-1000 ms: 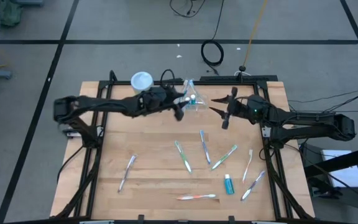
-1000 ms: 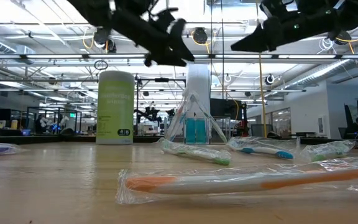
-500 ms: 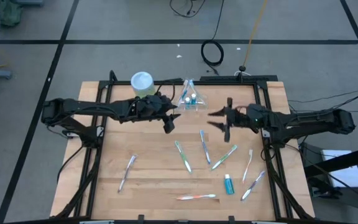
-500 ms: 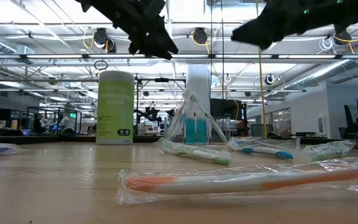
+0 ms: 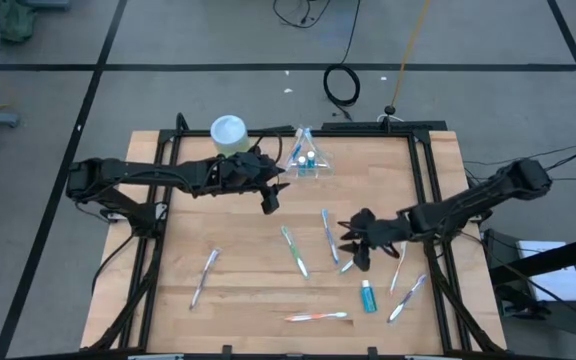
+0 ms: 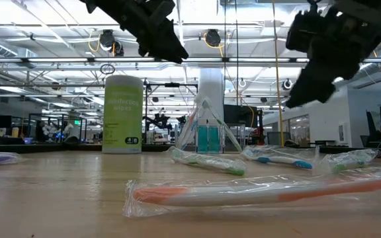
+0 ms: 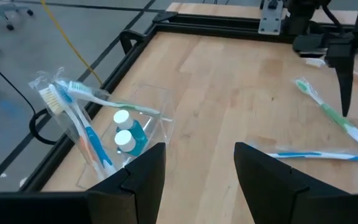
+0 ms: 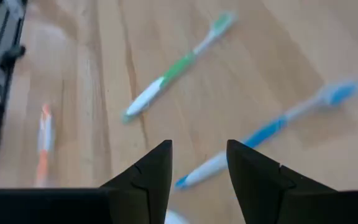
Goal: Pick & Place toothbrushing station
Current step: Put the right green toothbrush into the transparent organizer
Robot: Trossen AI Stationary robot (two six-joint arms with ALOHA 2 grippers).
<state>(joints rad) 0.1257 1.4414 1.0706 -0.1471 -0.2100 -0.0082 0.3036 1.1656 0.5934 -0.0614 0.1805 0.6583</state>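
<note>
step: reach for pick | right gripper (image 5: 353, 243) spread over green toothbrush (image 5: 360, 253) | left gripper (image 5: 271, 193) spread, waiting near clear plastic holder | next: descend, pinch handle

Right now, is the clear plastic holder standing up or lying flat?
Standing up. In the low view the clear plastic holder stands upright on the table, blue bottles inside.
</note>
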